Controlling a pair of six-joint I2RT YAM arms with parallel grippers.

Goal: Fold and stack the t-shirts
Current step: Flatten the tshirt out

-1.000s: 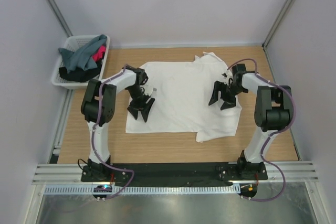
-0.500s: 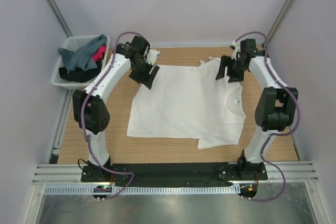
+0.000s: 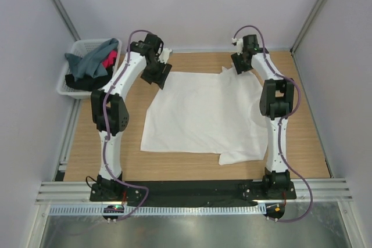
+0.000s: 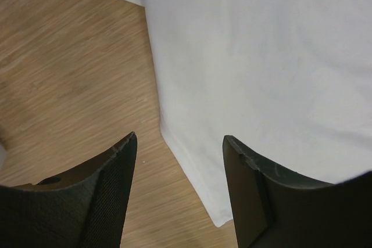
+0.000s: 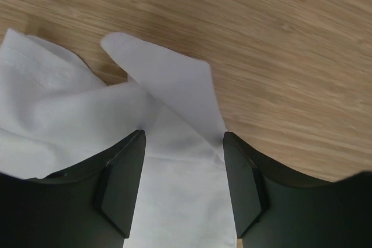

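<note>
Plain white cloth t-shirt is found spread flat on wooden table, far sleeve rumpled | left gripper spread over far hem corner, empty | right gripper spread above sleeve, empty | risk: perhaps one layer alone gets pinched, skewing the fold.

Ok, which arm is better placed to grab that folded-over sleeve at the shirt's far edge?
Right. The right gripper hangs open directly over the folded sleeve; the left gripper is at the opposite corner.
</note>
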